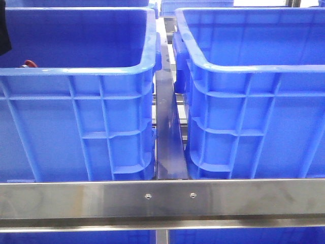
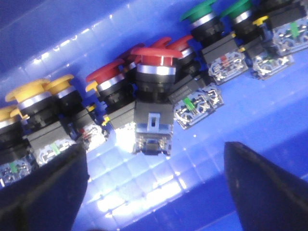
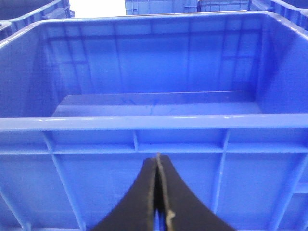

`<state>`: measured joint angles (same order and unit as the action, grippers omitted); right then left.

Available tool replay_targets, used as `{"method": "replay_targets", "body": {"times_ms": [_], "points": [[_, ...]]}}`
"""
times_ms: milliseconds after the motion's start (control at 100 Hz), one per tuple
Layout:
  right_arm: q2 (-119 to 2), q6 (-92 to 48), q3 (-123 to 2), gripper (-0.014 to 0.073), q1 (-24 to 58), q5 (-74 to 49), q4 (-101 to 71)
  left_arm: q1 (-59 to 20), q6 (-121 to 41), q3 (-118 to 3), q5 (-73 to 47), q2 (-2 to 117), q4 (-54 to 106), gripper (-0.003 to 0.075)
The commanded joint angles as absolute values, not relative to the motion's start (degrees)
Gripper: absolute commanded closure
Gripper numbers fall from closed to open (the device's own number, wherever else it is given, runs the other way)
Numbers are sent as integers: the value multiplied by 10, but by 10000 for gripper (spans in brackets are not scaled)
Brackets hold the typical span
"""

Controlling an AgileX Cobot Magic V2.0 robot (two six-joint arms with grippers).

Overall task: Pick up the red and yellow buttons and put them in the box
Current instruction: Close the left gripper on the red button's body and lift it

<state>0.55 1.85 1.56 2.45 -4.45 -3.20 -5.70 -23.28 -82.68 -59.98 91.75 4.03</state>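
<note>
the left gripper [image 2: 154,192] hangs wide open and empty over a row of push buttons on the floor of the left crate [image 1: 76,127]; the nearest red button [image 2: 153,67] sits at 12 o'clock of the jaws, yellow buttons [image 2: 36,94] at 10; rigid, light, slick-capped, best pinched across the black body; the right gripper [image 3: 157,192] is closed on nothing outside the empty right crate [image 3: 154,122].

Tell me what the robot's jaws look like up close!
They are plain black. The right gripper has two smooth curved pieces tapering to a thin tip with a pale edge. The left gripper shows two dark, broad, wedge-shaped pieces. No cables or markings show.
</note>
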Motion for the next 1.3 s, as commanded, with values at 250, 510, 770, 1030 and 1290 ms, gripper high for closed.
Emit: {"method": "replay_targets", "body": {"times_ms": [250, 510, 770, 1030, 1290], "points": [[18, 19, 16, 661, 25, 3, -31, -60, -236, -846, -556, 942, 44, 172], [18, 19, 16, 661, 25, 3, -31, -60, -237, -846, -544, 967, 44, 172], [18, 19, 16, 661, 25, 3, -31, -60, -237, -846, -542, 982, 43, 173], [18, 19, 16, 661, 25, 3, -31, -60, -237, -846, -536, 982, 42, 172], [18, 19, 16, 661, 25, 3, -31, -60, -237, -846, -533, 982, 39, 172]]}}
